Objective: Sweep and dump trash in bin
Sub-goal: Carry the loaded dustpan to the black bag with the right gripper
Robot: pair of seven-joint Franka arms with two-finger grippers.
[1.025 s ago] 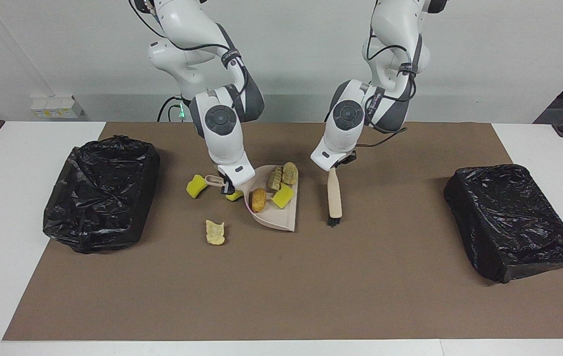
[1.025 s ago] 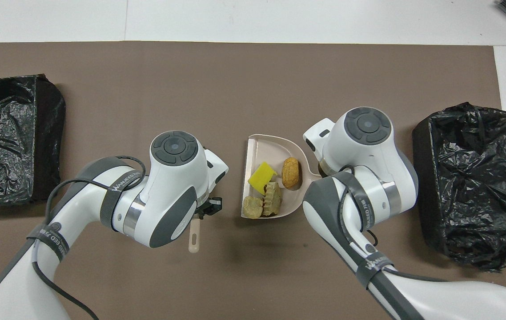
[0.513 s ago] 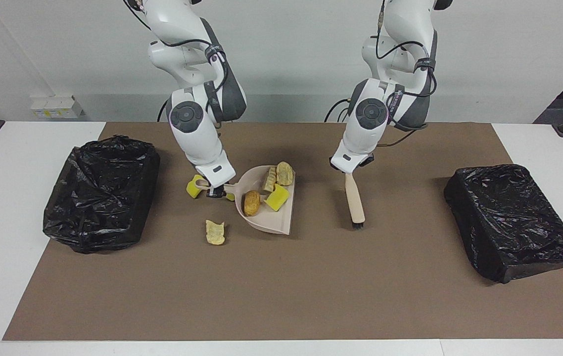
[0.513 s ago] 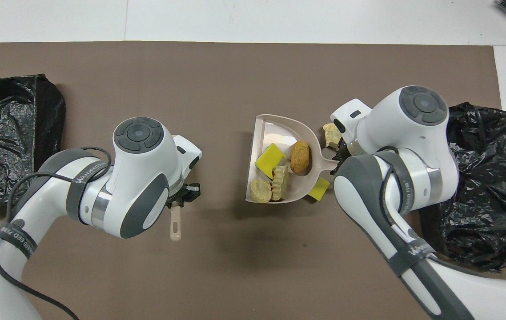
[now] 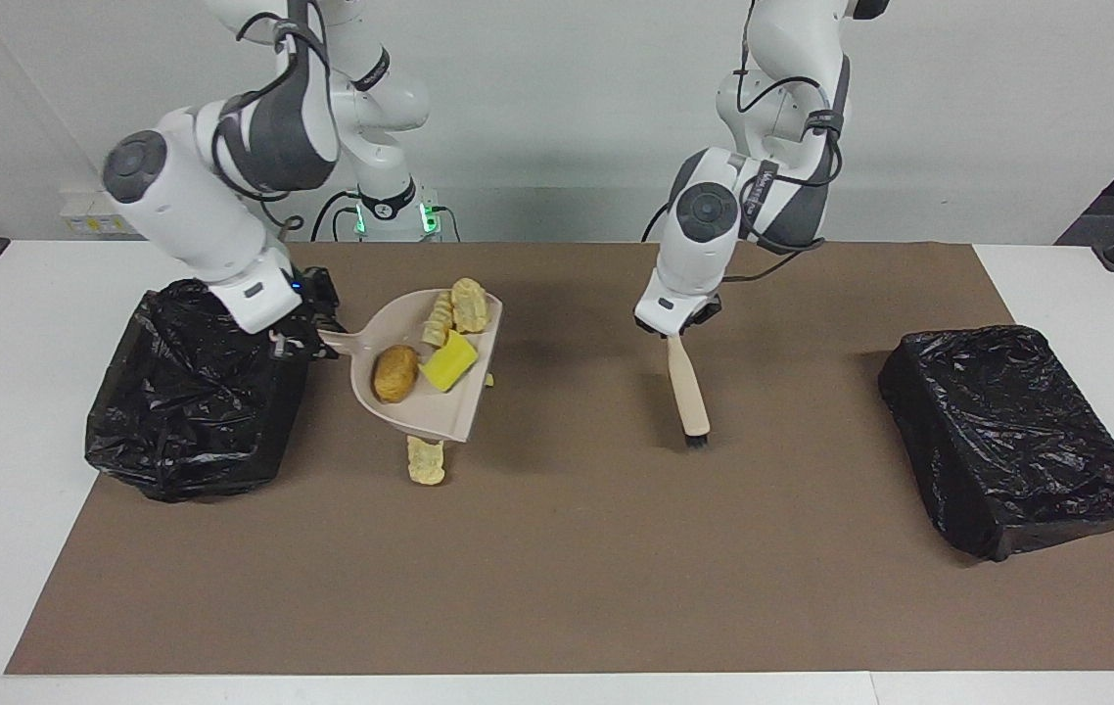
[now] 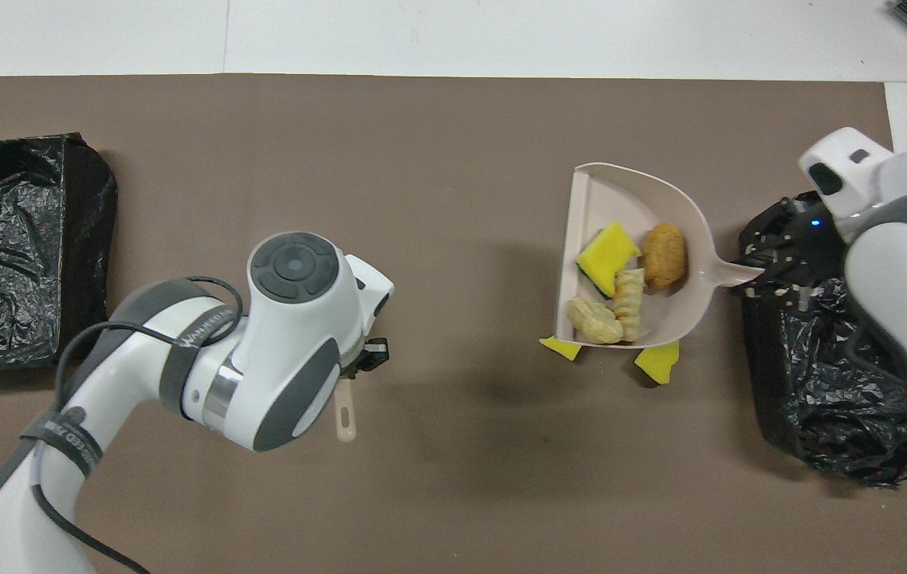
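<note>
**Step in hand:** carrying a loaded dustpan to the bin; sweeping only partly done.

**Right gripper** (image 5: 314,328), left of centre in the facing view: clamped on the handle of the dustpan (image 5: 420,406), which is raised off the brown mat (image 5: 616,587) beside the bin (image 5: 190,392) at the frame's left edge. The gripper stands over the bin's rim.

**Left gripper** (image 5: 676,328), upper centre of the same view: closed on the brush (image 5: 686,387), handle up, bristles down at or just above the mat. This arm is moving.

**Trash in the pan:** four lumps, namely a golden-brown piece (image 5: 394,373), a yellow sponge chunk (image 5: 449,361) and two pale ridged pieces (image 5: 456,308).

**Trash on the mat:** a pale lump (image 5: 425,460) showing under the pan's lip in the facing view; two yellow chunks (image 6: 657,363) peeking out below the pan in the overhead view, right of centre.

**Second bin** (image 5: 1012,441): at the right of the facing view, not involved.

**Next move, as judged:** bring the pan over the bin's open mouth, then tip it so the load slides out. Tilting too early would likely spill lumps onto the mat. Three lumps would then remain to sweep.
</note>
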